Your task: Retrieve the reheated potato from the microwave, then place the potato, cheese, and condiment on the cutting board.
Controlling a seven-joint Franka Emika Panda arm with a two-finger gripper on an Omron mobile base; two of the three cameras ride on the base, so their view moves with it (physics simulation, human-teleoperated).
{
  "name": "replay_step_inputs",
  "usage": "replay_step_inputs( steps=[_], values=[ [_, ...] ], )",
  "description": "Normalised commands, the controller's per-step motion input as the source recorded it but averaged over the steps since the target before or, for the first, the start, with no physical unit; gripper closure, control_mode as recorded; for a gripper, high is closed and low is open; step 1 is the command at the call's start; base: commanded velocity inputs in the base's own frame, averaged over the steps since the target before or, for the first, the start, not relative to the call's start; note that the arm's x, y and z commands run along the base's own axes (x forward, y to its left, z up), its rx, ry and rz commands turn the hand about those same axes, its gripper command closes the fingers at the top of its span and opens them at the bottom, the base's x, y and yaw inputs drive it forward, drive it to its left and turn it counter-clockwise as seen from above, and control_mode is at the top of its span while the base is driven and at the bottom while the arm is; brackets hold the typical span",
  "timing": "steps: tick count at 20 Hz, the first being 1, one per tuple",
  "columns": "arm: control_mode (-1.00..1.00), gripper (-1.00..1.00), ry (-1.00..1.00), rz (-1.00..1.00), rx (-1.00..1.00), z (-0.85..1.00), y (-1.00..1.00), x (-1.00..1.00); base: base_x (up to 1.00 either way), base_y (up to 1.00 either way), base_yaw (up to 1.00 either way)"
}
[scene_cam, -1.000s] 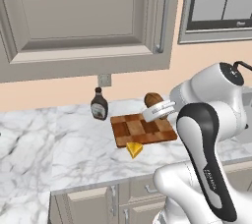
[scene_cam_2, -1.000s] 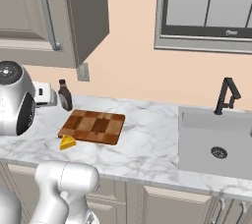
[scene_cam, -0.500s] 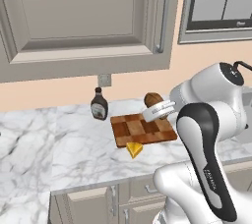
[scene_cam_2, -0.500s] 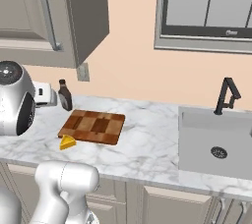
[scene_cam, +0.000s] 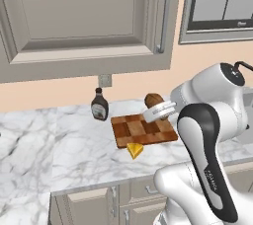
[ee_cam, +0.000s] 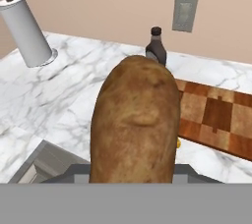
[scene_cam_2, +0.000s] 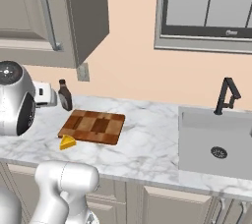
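Even, bright rendered light, no glare; soft shadows under objs; hand view sharp, no blur.

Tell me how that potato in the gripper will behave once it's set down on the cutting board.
The potato is a rounded oval, so it may roll a little on the flat cutting board. Its dull, rough-looking skin probably keeps it from slipping in the gripper. It looks solid, so likely stiff and fairly heavy for its size.

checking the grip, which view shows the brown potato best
The hand view: the rough brown oval potato looms large up close. The left base view shows just its end past the white hand.
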Motion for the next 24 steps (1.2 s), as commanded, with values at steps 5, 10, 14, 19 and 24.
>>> replay_step_inputs(
  steps=[5, 10, 14, 19, 24],
  values=[
    [-1.0, 1.0, 0.0, 0.08, 0.0, -0.15, -0.25, 0.2, 0.0, 0.0, 0.0],
    [-1.0, 1.0, 0.04, 0.09, 0.02, -0.05, -0.45, 0.32, 0.0, 0.0, 0.0],
    [-1.0, 1.0, 0.14, 0.12, 0.0, -0.19, -0.47, 0.34, 0.0, 0.0, 0.0],
    [-1.0, 1.0, 0.14, 0.12, -0.01, -0.32, -0.41, 0.33, 0.0, 0.0, 0.0],
    [-1.0, 1.0, 0.24, 0.01, -0.05, -0.31, -0.17, 0.48, 0.0, 0.0, 0.0]
  ],
)
